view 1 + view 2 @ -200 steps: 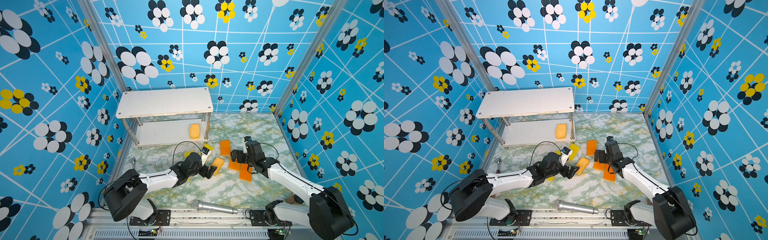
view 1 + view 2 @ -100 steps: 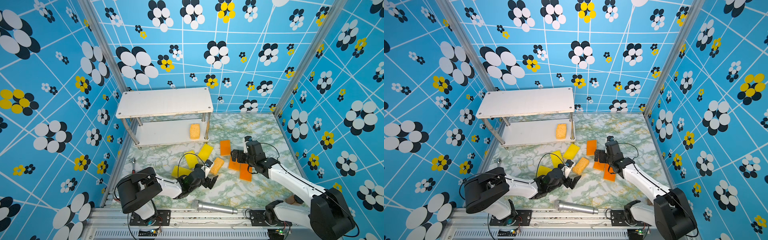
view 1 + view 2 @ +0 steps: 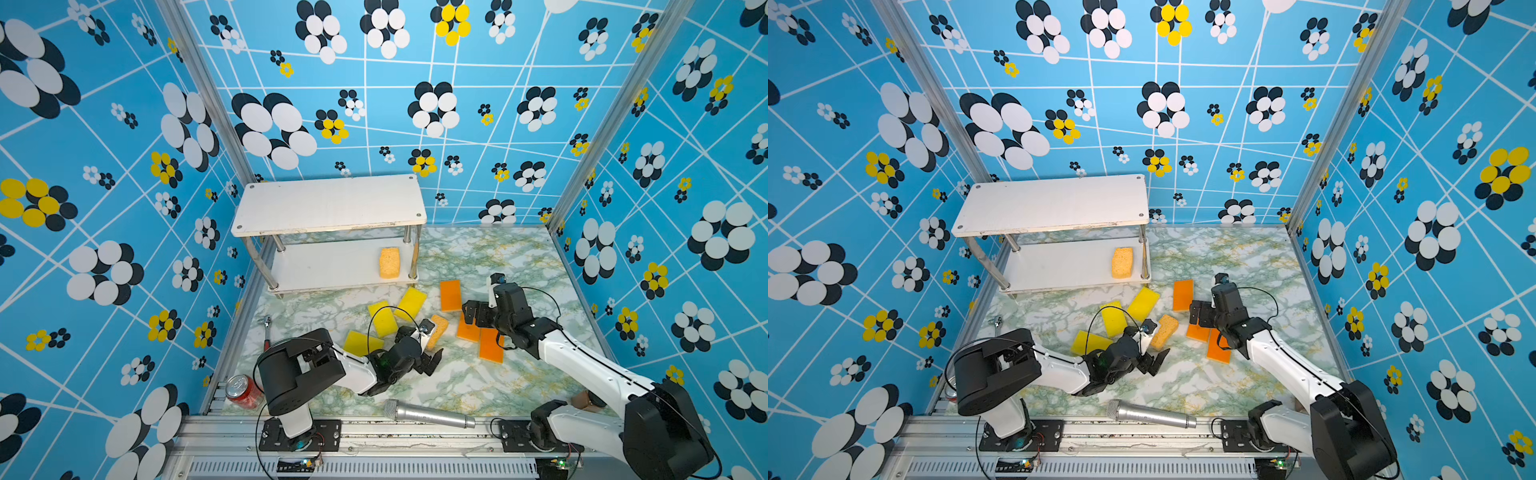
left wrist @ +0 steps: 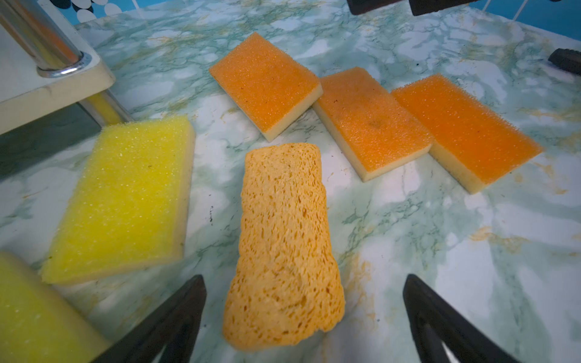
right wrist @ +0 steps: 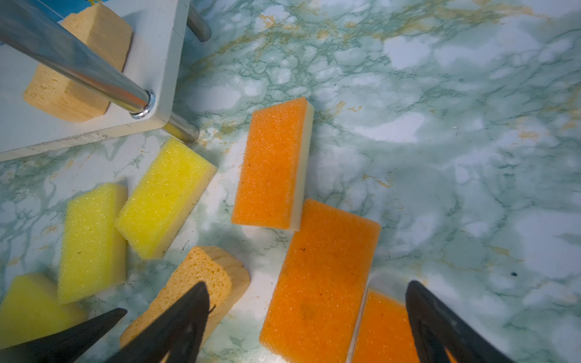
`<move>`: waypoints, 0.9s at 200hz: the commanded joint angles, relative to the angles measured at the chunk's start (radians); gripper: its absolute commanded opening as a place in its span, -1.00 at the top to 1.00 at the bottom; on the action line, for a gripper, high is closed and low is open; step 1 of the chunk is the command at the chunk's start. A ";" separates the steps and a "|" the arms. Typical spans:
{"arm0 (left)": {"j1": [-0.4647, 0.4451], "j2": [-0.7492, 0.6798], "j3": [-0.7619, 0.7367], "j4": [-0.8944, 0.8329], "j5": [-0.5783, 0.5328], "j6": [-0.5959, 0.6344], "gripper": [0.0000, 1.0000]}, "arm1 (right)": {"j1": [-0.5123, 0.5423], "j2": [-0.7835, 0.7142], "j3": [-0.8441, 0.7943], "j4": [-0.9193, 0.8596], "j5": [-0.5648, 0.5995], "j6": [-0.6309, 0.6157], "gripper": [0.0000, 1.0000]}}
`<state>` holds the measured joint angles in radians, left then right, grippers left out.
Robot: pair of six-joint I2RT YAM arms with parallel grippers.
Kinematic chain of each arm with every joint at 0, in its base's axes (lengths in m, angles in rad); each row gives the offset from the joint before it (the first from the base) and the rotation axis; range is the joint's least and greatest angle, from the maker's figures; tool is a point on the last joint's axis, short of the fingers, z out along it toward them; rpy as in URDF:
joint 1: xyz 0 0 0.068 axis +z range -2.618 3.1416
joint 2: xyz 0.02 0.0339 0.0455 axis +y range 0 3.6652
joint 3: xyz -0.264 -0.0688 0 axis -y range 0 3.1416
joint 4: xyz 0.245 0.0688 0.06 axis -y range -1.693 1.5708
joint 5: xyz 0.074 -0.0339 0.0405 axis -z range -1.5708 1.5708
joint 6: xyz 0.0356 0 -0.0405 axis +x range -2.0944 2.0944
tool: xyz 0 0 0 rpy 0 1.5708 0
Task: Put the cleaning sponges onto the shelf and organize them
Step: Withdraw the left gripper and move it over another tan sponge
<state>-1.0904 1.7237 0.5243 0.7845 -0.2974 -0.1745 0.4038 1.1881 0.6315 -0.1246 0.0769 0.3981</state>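
Note:
The shelf (image 3: 328, 203) stands at the back left, with one tan sponge (image 3: 389, 262) on its lower board (image 3: 1067, 266). Three yellow sponges (image 3: 382, 320), three orange sponges (image 3: 451, 295) and a second tan sponge (image 3: 438, 330) lie on the marbled floor before it. My left gripper (image 3: 430, 345) is open low over that floor; in the left wrist view the tan sponge's (image 4: 283, 239) near end lies between the fingers without touching them. My right gripper (image 3: 473, 318) hangs open over the middle orange sponge (image 5: 320, 283).
A silver microphone (image 3: 428, 414) lies near the front edge. A red can (image 3: 241, 390) sits at the front left corner and a small tool (image 3: 266, 332) by the left wall. Blue patterned walls close in three sides.
My left arm has folded back, its elbow swinging to the right, and the gripper has drawn a little nearer the front. The sponges and the right arm have not moved.

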 commanded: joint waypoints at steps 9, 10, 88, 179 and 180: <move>-0.015 0.028 0.048 -0.036 -0.047 -0.015 -0.98 | 0.006 -0.007 -0.010 -0.018 0.015 0.001 -0.98; -0.016 0.029 0.049 -0.038 -0.047 -0.014 -0.98 | 0.006 -0.006 -0.010 -0.018 0.015 0.001 -0.98; -0.031 0.050 0.093 -0.114 -0.087 -0.020 -0.98 | 0.006 -0.007 -0.016 -0.014 0.019 0.002 -0.98; -0.008 0.079 0.119 -0.149 -0.071 -0.057 -0.98 | 0.005 0.004 -0.019 -0.003 0.012 0.009 -0.99; -0.007 0.079 0.119 -0.149 -0.070 -0.058 -0.98 | 0.005 0.005 -0.019 -0.003 0.012 0.009 -0.99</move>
<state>-1.1130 1.7813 0.6189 0.6575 -0.3809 -0.2024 0.4038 1.1885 0.6285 -0.1242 0.0769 0.3996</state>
